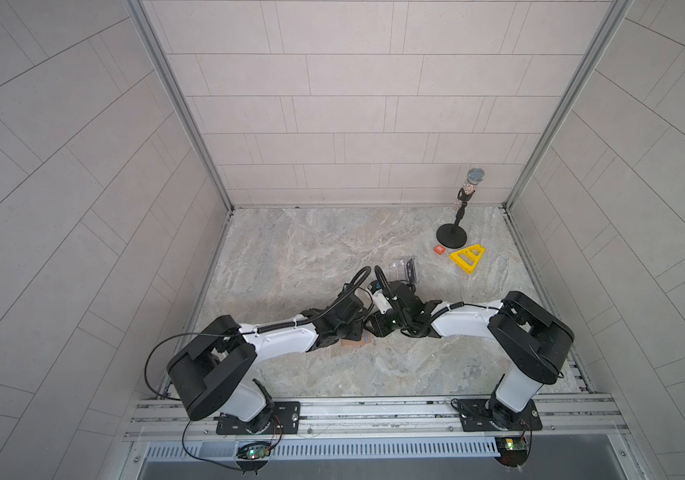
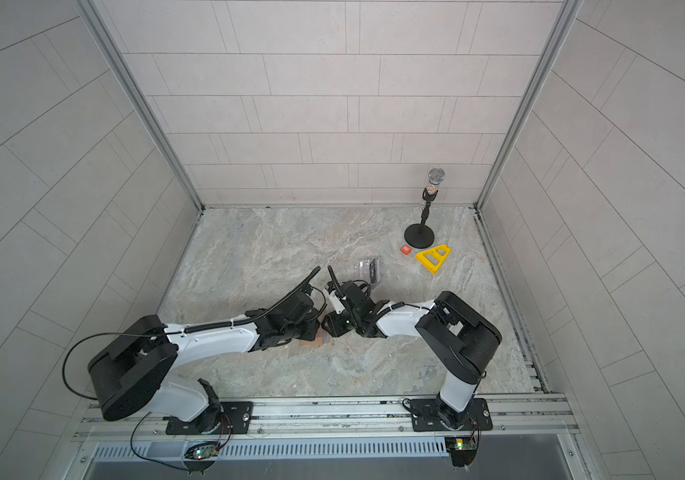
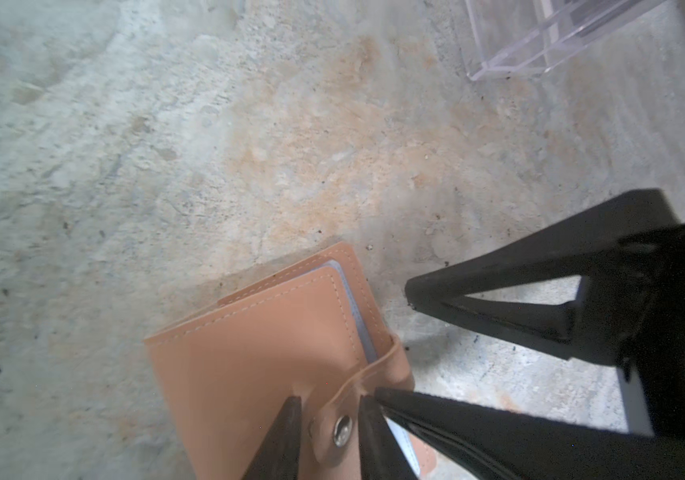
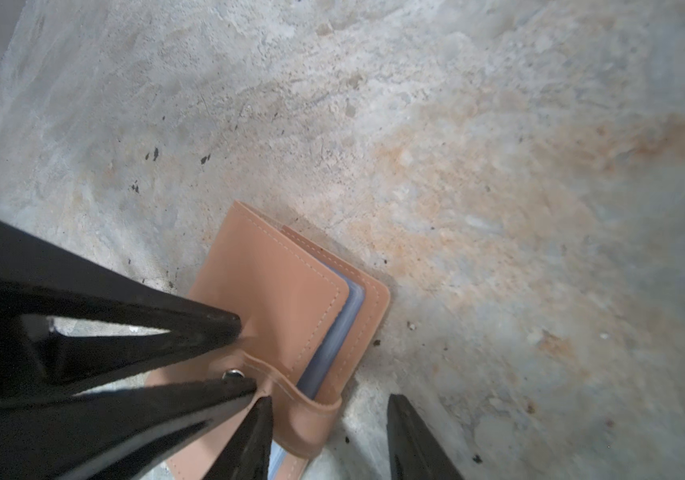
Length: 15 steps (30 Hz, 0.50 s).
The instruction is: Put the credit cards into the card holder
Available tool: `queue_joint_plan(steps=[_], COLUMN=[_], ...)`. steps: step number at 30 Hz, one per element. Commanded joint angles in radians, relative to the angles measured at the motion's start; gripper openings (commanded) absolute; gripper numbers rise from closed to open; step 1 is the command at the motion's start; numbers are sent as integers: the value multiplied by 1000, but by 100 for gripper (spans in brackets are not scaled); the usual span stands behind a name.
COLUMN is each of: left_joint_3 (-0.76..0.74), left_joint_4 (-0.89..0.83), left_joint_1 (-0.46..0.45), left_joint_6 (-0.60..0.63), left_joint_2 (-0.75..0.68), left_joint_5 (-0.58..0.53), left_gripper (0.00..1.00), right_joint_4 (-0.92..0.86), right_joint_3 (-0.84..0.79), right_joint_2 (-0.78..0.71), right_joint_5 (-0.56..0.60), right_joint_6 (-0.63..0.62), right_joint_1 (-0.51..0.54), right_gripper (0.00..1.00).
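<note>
Though folded on the grey marble tabletop [image 4: 498, 166], seems nearly done: holds pale lilac plastic credit cards [image 4: 342, 324] inside the tan-pink leather card holder [image 3: 249, 361]. Straddles its snap tab [image 3: 357, 376] narrowly with left gripper [image 3: 330, 409], grip unclear; spreads right gripper [image 4: 328, 432] wide. Leaves, at most, fastening.

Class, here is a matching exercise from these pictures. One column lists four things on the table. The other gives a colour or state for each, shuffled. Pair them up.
Things:
1. card holder
2. microphone
3. triangular frame
4. square tile

Colour or state:
A. yellow, lying flat
B. tan, folded over
C. orange, with a white letter
D. standing upright, silver head

Pairs: 1-B, 2-D, 3-A, 4-C
</note>
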Motion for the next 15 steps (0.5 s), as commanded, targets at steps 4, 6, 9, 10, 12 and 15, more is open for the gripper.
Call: queue_joint_plan(steps=[4,6,9,10,12,15], left_joint_3=[-30,-30,-30,-31,-30,-32], left_joint_4=[-115,-115,-119,-119,-122,-122], left_joint_1=[6,7,8,6,6,7], left_joint_6=[-9,-11,-12,-12,-10,-9], left_joint_2=[-4,-5,-15,-20,-31,-54], left_joint_5=[-54,-57,-66,-69,-72,-68], left_gripper=[31,31,31,32,34,37], right_joint_4=[-137,-122,-112,-112,-116,-115], right_joint_3=[-64,-64,-60,-58,-51,-48], right_joint_2=[67,70,73,76,85,91], right_joint_5=[-69,-88,-98,-99,-103,-103], right_joint_6=[43,51,60,60,64,70], right_joint_1=[10,10,10,10,10,10], right_gripper=[48,48,48,48,48,48])
